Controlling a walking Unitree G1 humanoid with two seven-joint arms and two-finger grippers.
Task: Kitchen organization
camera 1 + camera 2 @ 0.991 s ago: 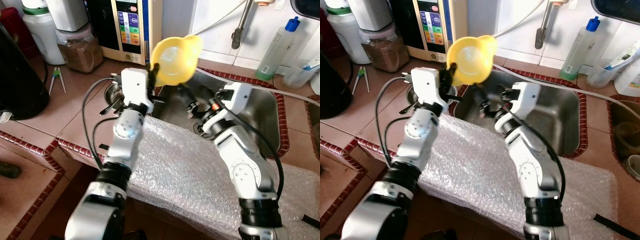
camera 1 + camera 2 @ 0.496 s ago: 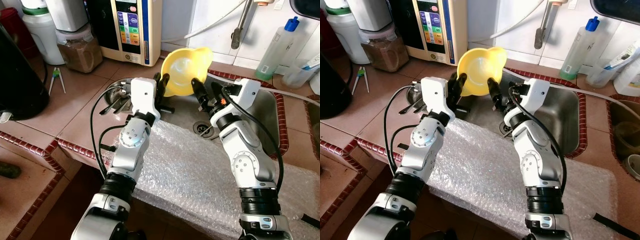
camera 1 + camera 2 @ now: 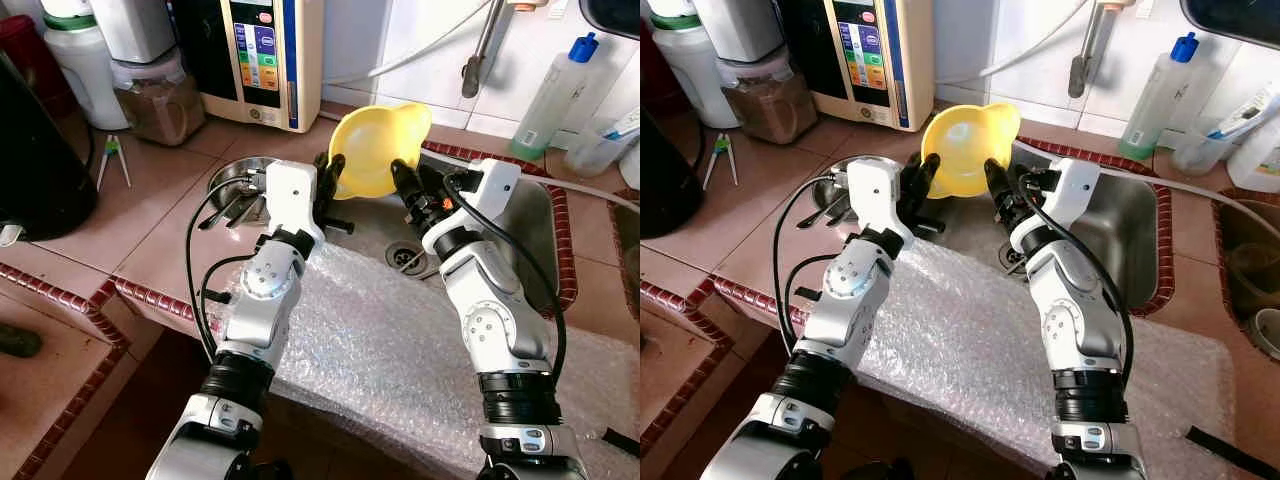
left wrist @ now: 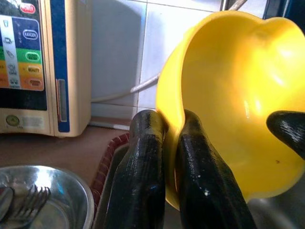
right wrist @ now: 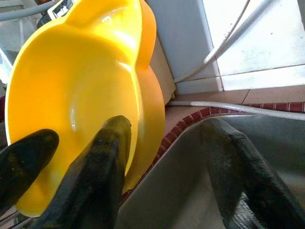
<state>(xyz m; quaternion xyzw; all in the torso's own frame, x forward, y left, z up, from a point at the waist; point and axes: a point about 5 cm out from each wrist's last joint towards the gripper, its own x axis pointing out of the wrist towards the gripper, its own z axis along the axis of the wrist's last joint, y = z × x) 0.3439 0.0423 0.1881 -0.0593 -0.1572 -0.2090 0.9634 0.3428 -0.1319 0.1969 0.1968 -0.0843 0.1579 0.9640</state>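
Gripping the rim of a yellow plastic bowl [image 3: 378,150], the left gripper [image 3: 328,172] has its two black fingers [image 4: 147,162] pinched together, one on each face of the bowl's left edge. The right gripper [image 3: 405,182] is at the bowl's right side with its fingers spread apart; one finger [image 5: 97,171] lies against the inside of the bowl, the other stands clear over the sink. The bowl is held tilted, its hollow facing the robot, raised above the far left corner of the stainless steel sink [image 3: 520,225], between the two silver arms.

Near the sink, a sheet of bubble wrap [image 3: 380,350] covers the counter edge under both forearms. Just left of the left gripper, a small steel dish [image 3: 235,180] sits on the brown tiled counter [image 3: 150,215], with a fork [image 4: 26,202] and other cutlery lying in it. Farther left and back, a cream water machine [image 3: 265,60] with coloured buttons stands against the wall, next to a clear jar [image 3: 155,95] of brown contents. A pair of light green tongs or tweezers [image 3: 113,155] lies on the tiles in front of the jar. At the far right, behind the sink, stands a tall clear bottle [image 3: 555,95] with a blue cap. A tap [image 3: 483,50] hangs above the sink's far edge.
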